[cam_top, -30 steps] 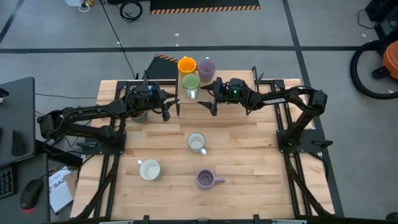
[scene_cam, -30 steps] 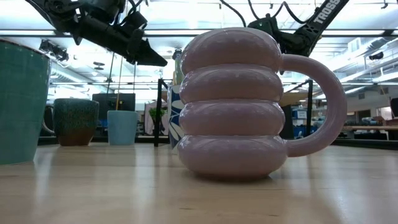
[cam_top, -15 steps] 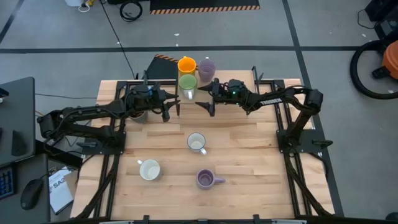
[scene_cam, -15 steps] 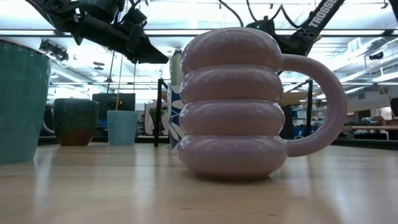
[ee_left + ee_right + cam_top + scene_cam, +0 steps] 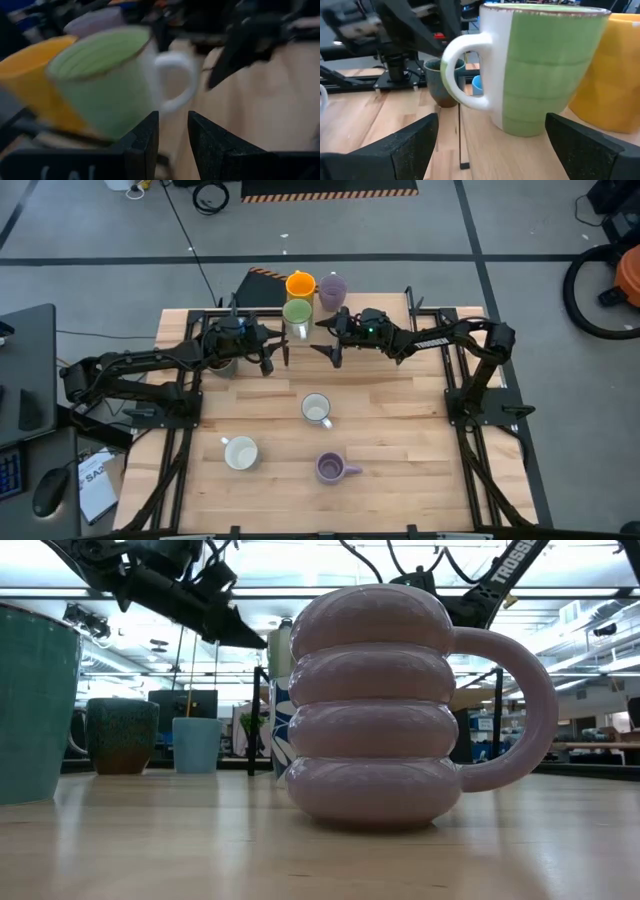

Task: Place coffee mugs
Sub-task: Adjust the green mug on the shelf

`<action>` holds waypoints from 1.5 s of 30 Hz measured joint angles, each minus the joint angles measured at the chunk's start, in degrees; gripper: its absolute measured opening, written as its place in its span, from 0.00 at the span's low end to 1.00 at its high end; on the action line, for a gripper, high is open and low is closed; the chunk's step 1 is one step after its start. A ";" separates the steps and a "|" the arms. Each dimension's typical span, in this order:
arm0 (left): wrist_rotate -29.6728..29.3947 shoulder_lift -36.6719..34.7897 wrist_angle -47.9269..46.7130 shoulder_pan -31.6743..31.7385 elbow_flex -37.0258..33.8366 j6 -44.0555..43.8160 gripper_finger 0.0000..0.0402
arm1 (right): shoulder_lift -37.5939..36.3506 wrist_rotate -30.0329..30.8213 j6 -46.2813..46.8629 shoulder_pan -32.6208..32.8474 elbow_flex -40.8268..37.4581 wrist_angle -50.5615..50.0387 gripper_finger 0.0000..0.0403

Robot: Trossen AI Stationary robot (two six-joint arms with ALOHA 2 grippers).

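Green mug [image 5: 297, 313] stands at the table's [image 5: 400, 440] far edge, beside the orange mug [image 5: 300, 283]. I see my right gripper [image 5: 326, 340] spread wide just beside it, empty; left gripper [image 5: 276, 356] nearby, fingers narrowly apart, empty.

Bright even overhead light, left wrist view blurred, ceiling lights glaring behind, soft shadows

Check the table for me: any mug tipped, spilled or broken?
Nothing stands out. The green mug, orange mug and pale purple mug stand upright, clustered at the far edge; the white mugs and ribbed purple mug are upright too. No spills visible.
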 joint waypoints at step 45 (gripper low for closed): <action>-11.33 0.11 -2.07 -1.05 -0.02 -2.20 0.27 | 3.97 40.89 -1.53 13.35 3.50 6.92 0.93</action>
